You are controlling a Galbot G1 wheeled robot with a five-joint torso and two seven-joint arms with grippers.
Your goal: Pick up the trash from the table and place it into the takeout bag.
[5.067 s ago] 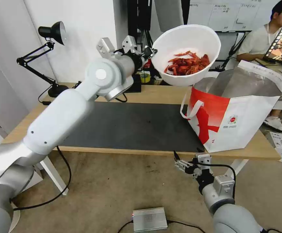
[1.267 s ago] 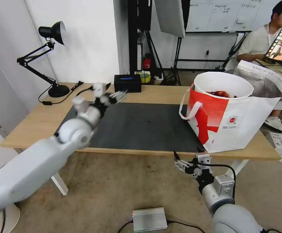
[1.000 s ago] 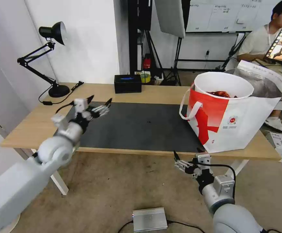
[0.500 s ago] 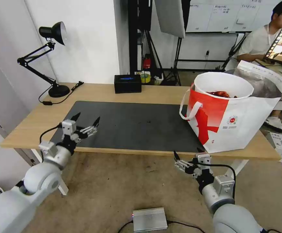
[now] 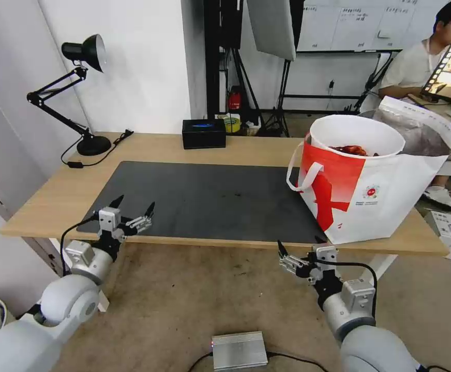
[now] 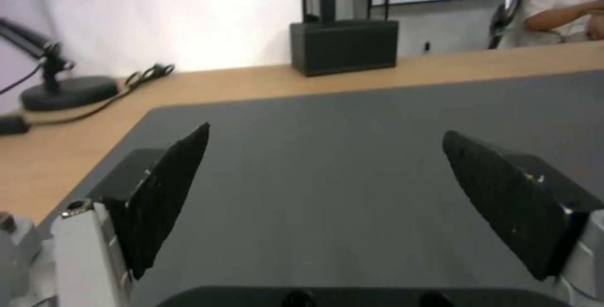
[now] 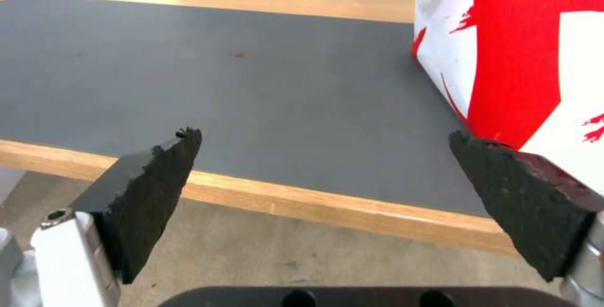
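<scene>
Grey carpet floor nearest, with a silver box [image 5: 239,350] lying on it. Right pincer [image 5: 298,257] parked low, just off the near edge of the bench [image 5: 49,196], below the near corner of the takeout bag [image 5: 370,199]; fingers spread, nothing between them. In its wrist view the right pincer [image 7: 321,170] looks over the bench edge, with the red-and-white bag wall [image 7: 522,47] beside one pad.

Left pincer [image 5: 131,211] at the bench's near edge, by the near corner of the dark grey mat [image 5: 210,199] on the side away from the bag; fingers apart, empty. Its wrist view has the left pincer [image 6: 324,170] just over bare mat [image 6: 327,156].

Takeout bag upright on the bench, at the mat's end well apart from the left pincer. White round bowl [image 5: 357,137] sits inside the bag's mouth, rim above the bag's front wall, red shell scraps [image 5: 355,150] showing in it.

Farther back from the mat: black rectangular box [image 5: 204,134] at the bench's far edge, black desk lamp [image 5: 80,93] on the far corner away from the bag.
</scene>
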